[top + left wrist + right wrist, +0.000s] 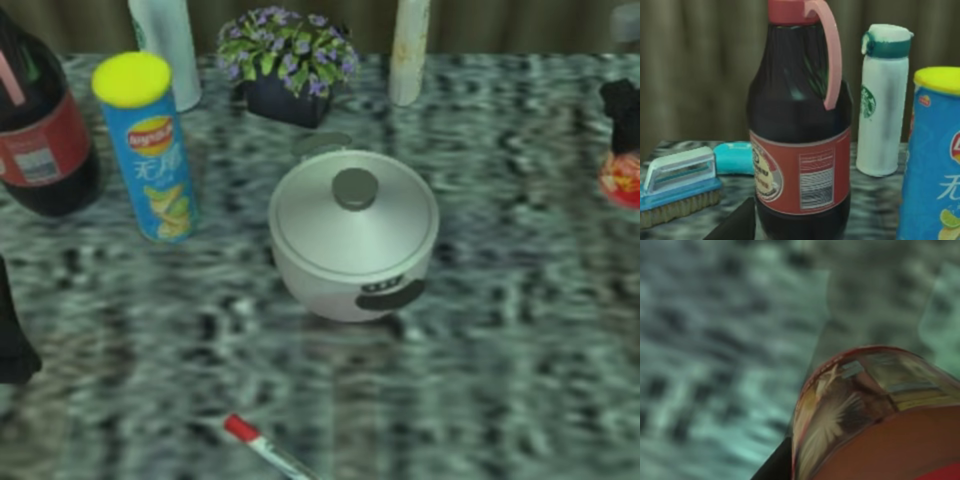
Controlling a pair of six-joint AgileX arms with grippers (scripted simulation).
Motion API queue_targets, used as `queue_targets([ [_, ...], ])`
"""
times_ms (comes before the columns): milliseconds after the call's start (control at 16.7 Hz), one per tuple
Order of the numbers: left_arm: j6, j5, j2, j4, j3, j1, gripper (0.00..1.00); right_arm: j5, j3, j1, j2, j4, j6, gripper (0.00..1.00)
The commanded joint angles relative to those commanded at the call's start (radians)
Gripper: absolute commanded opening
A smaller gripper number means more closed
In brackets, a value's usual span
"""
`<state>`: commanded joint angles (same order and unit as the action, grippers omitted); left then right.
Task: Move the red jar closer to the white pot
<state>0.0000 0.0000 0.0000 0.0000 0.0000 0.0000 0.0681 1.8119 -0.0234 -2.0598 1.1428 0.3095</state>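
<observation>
Only right gripper [622,110] clamped on red jar [620,178] (label plain from wrist).

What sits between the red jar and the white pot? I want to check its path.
Nothing: the top view shows only bare table between the red jar, under the right gripper at the right edge, and the white pot.

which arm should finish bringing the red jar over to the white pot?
Right. The right gripper is already on the red jar at the table's right edge; the white pot is mid-table. The left arm sits parked at the left edge.
</observation>
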Motion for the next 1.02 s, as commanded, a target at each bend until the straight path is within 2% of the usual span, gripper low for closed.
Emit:
queue_targets([
  [600, 0.000, 0.000, 0.000, 0.000, 0.000, 0.000, 1.00, -0.116, -0.192, -0.249, 0.022, -0.177, -0.564, 0.00],
  [780, 0.000, 0.000, 0.000, 0.000, 0.000, 0.000, 1.00, -0.129, -0.215, -0.278, 0.026, -0.198, -0.613, 0.00],
  [1020, 0.000, 0.000, 0.000, 0.000, 0.000, 0.000, 1.00, -0.126, -0.214, -0.274, 0.021, -0.199, -0.613, 0.00],
])
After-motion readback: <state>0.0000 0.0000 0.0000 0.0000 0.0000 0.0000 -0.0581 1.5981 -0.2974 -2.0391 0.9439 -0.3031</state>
